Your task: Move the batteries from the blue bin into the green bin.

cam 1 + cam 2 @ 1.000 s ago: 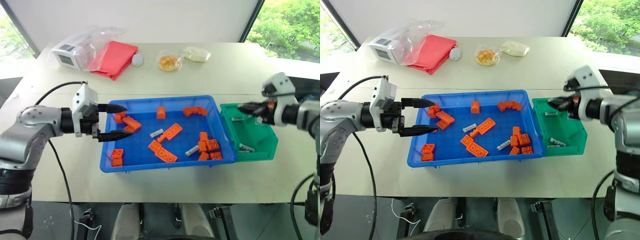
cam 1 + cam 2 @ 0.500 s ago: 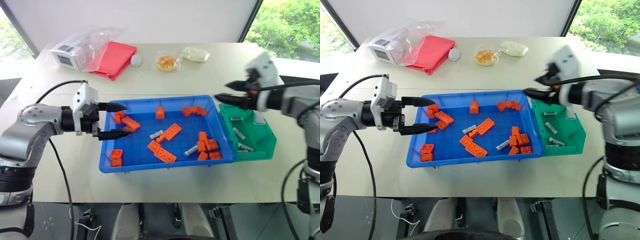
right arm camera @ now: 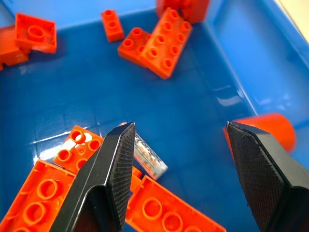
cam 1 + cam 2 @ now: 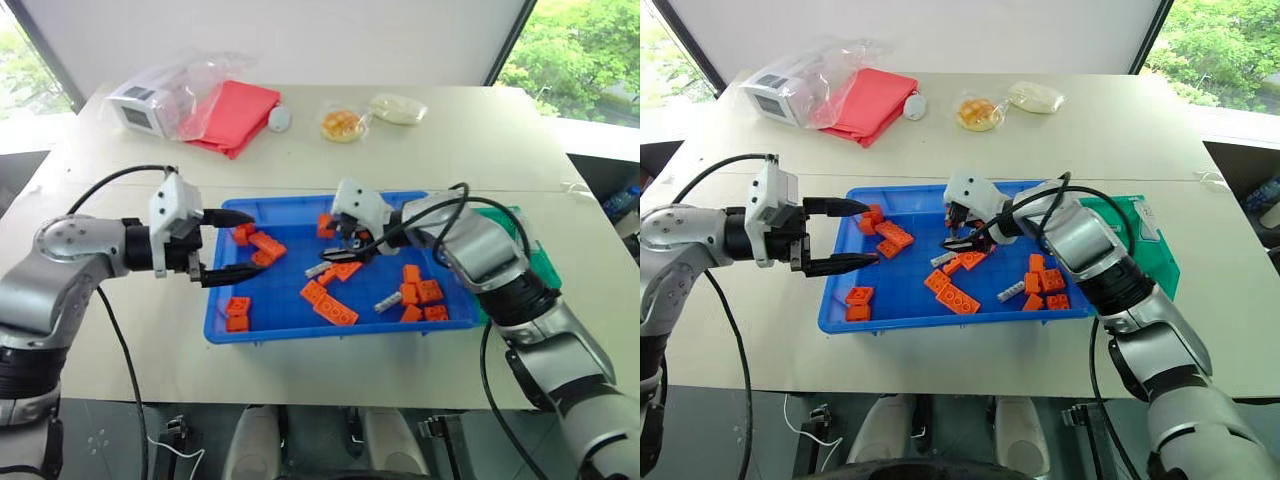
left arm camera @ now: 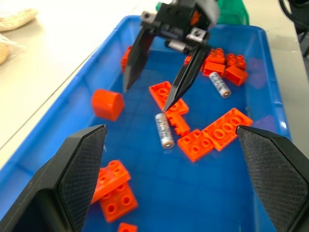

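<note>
Open right claw [image 5: 159, 77] above battery [image 5: 164, 129]

Glossy plastic blue bin [image 3: 251, 58] holds metallic batteries [image 5: 164, 129] and studded plastic bricks [image 3: 161, 43].

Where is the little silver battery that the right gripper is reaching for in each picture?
Left eye view: the battery lies mid-tray, just below the right gripper.
Right eye view: the battery, same spot.
Left wrist view: the battery, under the fingertips.
Right wrist view: the battery, partly behind one finger.
Shared landmark: the long orange brick touching it, in the blue bin.
</note>
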